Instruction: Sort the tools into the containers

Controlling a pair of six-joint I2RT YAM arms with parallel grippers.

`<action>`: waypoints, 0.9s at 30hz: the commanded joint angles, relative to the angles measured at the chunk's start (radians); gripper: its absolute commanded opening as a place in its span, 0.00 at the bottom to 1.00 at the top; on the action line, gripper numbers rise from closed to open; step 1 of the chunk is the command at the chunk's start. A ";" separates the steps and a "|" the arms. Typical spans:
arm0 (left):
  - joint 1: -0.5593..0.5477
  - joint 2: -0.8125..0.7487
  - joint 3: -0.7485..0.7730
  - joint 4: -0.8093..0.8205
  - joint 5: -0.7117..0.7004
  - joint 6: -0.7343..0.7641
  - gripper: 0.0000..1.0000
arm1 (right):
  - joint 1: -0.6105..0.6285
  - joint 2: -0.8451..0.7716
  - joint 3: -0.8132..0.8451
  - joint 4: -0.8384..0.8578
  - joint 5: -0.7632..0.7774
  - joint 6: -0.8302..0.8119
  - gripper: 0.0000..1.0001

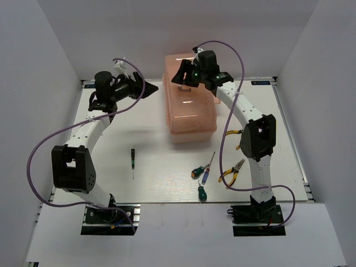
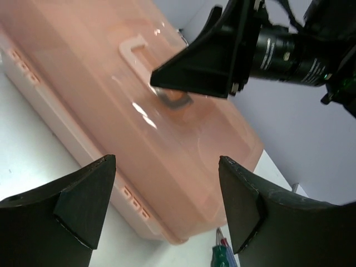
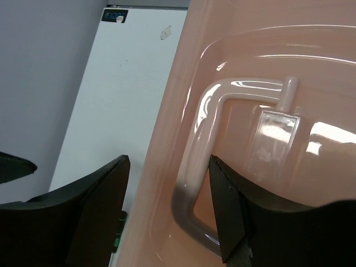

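Two grippers, both empty. Thin black-green screwdriver (image 1: pixel 133 157) lay alone front left, bare table (image 1: pixel 111 144) around. Left gripper (image 1: pixel 151 88) spread wide, hovering just left of toolbox (image 1: pixel 189 108): translucent salmon-pink, lid shut, far middle. Right gripper (image 1: pixel 181 77) above lid, fingers apart astride lid handle (image 3: pixel 189 172). Stubby screwdrivers (image 1: pixel 197 171) and pliers (image 1: pixel 233 172) lay front right.

White arms (image 1: pixel 92 129), black joints (image 1: pixel 72 167), black hands (image 2: pixel 166 161) (image 3: pixel 169 160), purple cables (image 1: pixel 39 150).
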 commanded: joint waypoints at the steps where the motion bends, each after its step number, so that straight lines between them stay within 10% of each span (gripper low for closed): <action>1: -0.003 0.045 0.089 0.019 0.019 0.019 0.84 | 0.019 0.027 0.029 0.070 -0.158 0.087 0.64; 27: -0.077 0.541 0.647 0.053 0.089 -0.254 0.84 | -0.028 0.013 0.031 0.131 -0.266 0.156 0.63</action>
